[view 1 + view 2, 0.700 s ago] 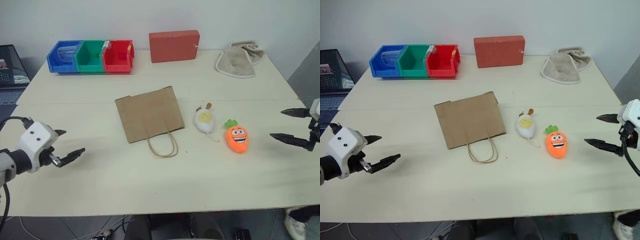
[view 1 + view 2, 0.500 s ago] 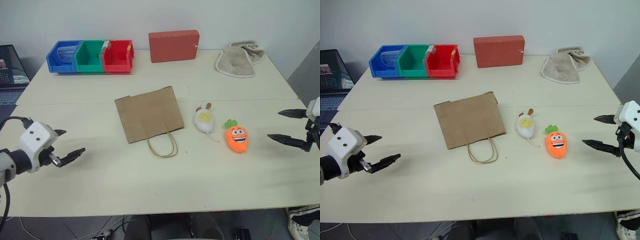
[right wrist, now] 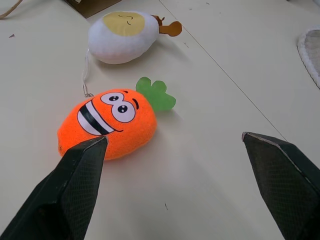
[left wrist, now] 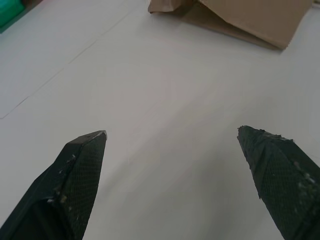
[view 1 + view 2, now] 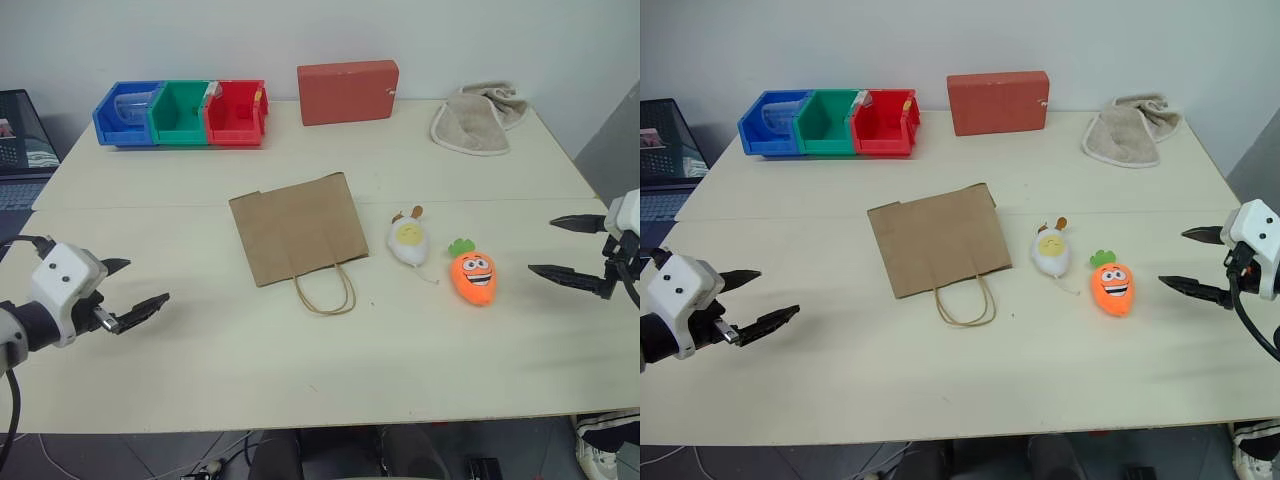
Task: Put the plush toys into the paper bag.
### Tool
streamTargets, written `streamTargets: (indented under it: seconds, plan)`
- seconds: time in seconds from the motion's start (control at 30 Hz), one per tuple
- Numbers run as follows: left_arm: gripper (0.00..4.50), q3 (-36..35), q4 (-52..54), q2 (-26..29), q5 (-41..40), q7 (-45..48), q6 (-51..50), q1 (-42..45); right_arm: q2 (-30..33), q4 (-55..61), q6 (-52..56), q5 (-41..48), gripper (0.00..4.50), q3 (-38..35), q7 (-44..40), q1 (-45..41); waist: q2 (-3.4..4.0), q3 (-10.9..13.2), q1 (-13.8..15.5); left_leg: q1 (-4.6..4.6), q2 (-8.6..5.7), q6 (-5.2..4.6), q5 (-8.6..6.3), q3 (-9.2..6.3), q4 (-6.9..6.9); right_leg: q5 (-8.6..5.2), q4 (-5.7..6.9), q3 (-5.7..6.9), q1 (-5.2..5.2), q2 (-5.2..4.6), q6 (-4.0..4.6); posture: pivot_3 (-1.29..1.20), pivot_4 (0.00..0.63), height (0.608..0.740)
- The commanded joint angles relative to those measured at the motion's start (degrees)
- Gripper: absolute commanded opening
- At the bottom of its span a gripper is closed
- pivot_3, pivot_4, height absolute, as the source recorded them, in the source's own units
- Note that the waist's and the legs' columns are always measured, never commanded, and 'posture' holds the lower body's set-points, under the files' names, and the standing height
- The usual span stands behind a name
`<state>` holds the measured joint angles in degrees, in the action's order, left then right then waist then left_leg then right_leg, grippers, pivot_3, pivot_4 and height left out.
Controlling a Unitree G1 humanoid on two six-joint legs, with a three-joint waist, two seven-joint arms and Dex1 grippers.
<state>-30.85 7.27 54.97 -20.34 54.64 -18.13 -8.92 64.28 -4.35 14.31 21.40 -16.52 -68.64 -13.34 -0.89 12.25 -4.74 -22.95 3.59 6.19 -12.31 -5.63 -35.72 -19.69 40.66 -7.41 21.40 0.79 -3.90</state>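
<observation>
Plush toys — orange carrot [image 5: 473, 278] and white egg [image 5: 409, 240] — lay untouched beside the flat brown paper bag [image 5: 298, 228] as the spread-open right gripper [image 5: 572, 248] had edged toward the carrot, the left gripper [image 5: 134, 289] waiting open — no grasp yet.

The paper bag [image 5: 298, 228] lies flat mid-table [image 5: 300, 360]; right of it the egg toy [image 5: 409, 241], then the carrot toy [image 5: 473, 277] (slightly nearer).
</observation>
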Motion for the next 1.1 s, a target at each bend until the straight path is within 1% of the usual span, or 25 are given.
streamTargets:
  seconds: [0.03,0.37,0.43,0.47,0.57,0.63,0.73,0.83,0.9,1.0,1.1]
  plan:
    - [4.49,-2.6,0.8,0.2,-0.6,0.6,1.6,-0.1,0.1,0.3,-0.9,-0.2,4.5,-0.4,-0.1,-1.4,0.0,0.0,0.0,0.0,0.0,0.0,0.0,0.0,0.0,0.0,0.0,0.0,0.0,0.0,0.0,0.0,0.15,0.74]
    - [4.49,-1.9,1.1,0.2,0.7,0.2,4.4,0.0,-0.3,1.6,-0.8,0.1,4.5,-0.4,0.2,-1.5,0.0,0.0,0.0,0.0,0.0,0.0,0.0,0.0,0.0,0.04,0.01,0.0,0.0,0.0,0.07,0.0,0.15,0.74]
    - [4.49,-0.6,1.8,0.8,2.2,0.5,6.6,0.0,-0.7,2.9,-0.1,0.8,4.5,-0.2,0.4,-2.3,0.0,0.0,0.0,0.0,0.0,0.0,0.0,0.0,0.0,0.04,0.01,0.0,0.0,0.0,0.07,0.0,0.15,0.74]
    - [4.49,1.7,3.2,1.6,3.4,2.0,8.0,-0.6,-0.7,4.7,0.3,1.2,4.5,0.1,0.3,-2.4,0.0,0.0,0.0,0.0,0.0,0.0,0.0,0.0,0.0,0.04,0.01,0.0,0.0,0.0,0.08,0.0,0.15,0.74]
    - [4.49,7.3,8.0,2.4,3.4,5.1,8.3,-0.3,-0.5,10.1,2.7,2.9,4.5,0.4,-0.6,-1.8,0.01,0.0,0.0,0.0,0.0,0.0,0.0,0.0,0.0,0.05,0.01,-0.01,-0.01,0.0,0.08,0.0,0.15,0.74]
    - [4.49,11.9,11.0,2.0,2.9,5.9,7.8,2.5,-0.7,15.4,5.0,5.0,4.5,0.6,-0.8,-0.9,0.01,0.0,0.1,-0.01,0.0,0.0,0.0,0.0,0.0,0.05,0.0,0.0,-0.01,0.0,0.08,0.0,0.15,0.74]
    - [4.49,16.8,13.4,1.3,2.6,6.3,6.7,6.1,-1.4,21.3,8.4,7.7,4.5,1.0,0.2,-0.3,0.0,0.0,0.3,-0.02,0.0,0.0,0.0,-0.06,-0.01,0.04,0.03,0.04,-0.02,0.02,0.07,0.0,0.15,0.74]
    - [4.49,24.6,14.5,-1.5,3.0,6.7,6.5,11.7,-3.2,29.0,12.5,11.4,4.5,2.2,2.1,1.1,0.01,0.0,0.5,-0.03,-0.01,0.0,0.0,-0.06,-0.02,0.06,0.02,0.03,-0.04,0.01,0.08,0.0,0.15,0.74]
    - [4.49,29.4,13.0,-4.0,4.7,7.0,7.6,15.1,-4.5,32.5,14.8,13.0,4.5,2.7,3.8,2.2,0.0,0.0,0.7,-0.04,-0.01,0.0,0.0,-0.08,-0.04,0.06,0.02,0.05,-0.04,0.02,0.07,0.0,0.15,0.74]
    - [4.49,34.5,9.3,-6.7,7.7,7.4,10.0,18.5,-5.2,35.5,17.0,14.0,4.5,2.5,5.6,3.7,-0.02,0.0,0.9,-0.07,-0.02,0.0,0.0,-0.09,-0.07,0.1,0.02,0.05,-0.03,0.03,0.11,0.0,0.15,0.74]
    - [4.49,38.2,4.7,-10.6,9.6,6.9,13.1,22.3,-5.4,36.9,18.6,14.9,4.5,1.8,6.8,4.8,-0.02,0.0,1.1,-0.05,-0.03,0.0,0.0,-0.11,-0.12,0.1,0.06,0.06,-0.04,0.04,0.11,0.0,0.15,0.74]
